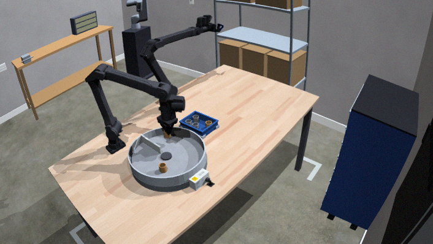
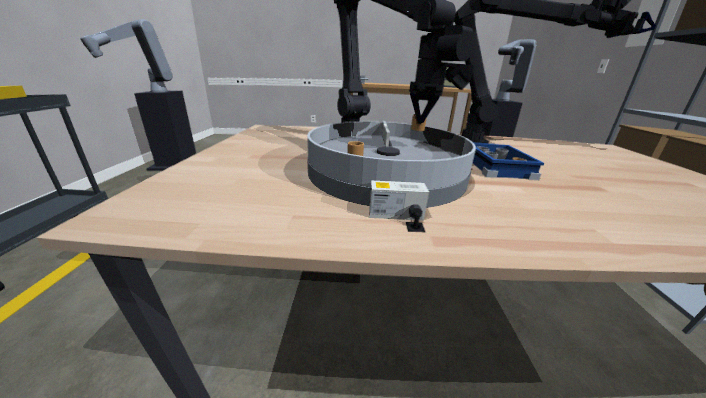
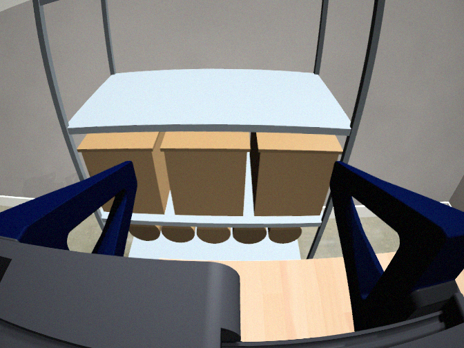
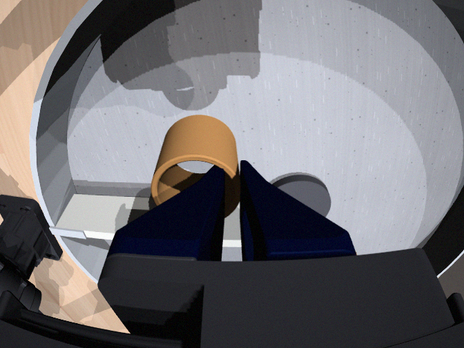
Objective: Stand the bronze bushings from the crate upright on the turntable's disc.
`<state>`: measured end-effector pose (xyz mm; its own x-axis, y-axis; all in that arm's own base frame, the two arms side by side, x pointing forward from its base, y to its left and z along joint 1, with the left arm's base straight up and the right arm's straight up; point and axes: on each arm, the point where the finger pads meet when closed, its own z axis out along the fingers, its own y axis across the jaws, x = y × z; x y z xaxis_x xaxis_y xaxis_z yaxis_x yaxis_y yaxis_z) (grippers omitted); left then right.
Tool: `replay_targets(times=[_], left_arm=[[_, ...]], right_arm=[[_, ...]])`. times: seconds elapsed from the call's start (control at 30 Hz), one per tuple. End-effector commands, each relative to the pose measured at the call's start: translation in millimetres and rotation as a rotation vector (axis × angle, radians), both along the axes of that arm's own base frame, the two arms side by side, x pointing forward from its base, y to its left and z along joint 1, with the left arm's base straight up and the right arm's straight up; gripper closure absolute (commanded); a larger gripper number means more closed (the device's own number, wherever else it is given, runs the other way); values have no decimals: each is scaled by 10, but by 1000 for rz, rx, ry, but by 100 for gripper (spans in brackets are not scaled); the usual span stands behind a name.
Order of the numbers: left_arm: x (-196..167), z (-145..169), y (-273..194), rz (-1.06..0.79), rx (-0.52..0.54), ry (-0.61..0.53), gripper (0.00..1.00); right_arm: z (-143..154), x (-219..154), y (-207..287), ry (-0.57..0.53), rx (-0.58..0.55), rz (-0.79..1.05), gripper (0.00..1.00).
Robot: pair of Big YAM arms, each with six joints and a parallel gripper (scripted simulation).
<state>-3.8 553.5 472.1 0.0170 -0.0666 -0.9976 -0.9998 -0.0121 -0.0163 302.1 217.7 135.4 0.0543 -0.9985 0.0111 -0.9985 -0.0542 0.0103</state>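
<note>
My right gripper (image 1: 167, 130) (image 4: 232, 172) is shut on a bronze bushing (image 1: 167, 134) (image 2: 418, 124) (image 4: 200, 137), one finger inside its bore and one outside. The bushing hangs about upright above the turntable's disc (image 1: 187, 153) (image 4: 337, 112), near the crate side; its exact height is unclear. Another bronze bushing (image 1: 162, 167) (image 2: 355, 148) stands upright on the disc. The blue crate (image 1: 211, 129) (image 2: 515, 170) sits level in its guides, holding one bronze bushing (image 1: 208, 124) and three steel bushings (image 1: 195, 118). My left gripper (image 2: 646, 22) (image 3: 233, 172) is open and empty, high and far from the crate.
The dark hub (image 1: 166, 156) (image 2: 388, 150) (image 4: 303, 196) is at the disc's centre. A pale divider (image 1: 151, 144) (image 4: 101, 213) runs from the rim towards it. A raised round wall (image 2: 390, 172) encloses the disc. A control box (image 1: 199, 180) (image 2: 398, 200) stands outside it.
</note>
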Motion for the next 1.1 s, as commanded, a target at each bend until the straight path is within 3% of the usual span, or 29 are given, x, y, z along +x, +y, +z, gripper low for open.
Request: replay_targets(times=[0.0, 1.07], left_arm=[[-48, 285, -87, 5, 67, 17, 0], [-48, 285, -87, 5, 67, 17, 0]], right_arm=[[271, 236, 157, -66, 54, 5, 100], [173, 273, 167, -59, 49, 3, 100]])
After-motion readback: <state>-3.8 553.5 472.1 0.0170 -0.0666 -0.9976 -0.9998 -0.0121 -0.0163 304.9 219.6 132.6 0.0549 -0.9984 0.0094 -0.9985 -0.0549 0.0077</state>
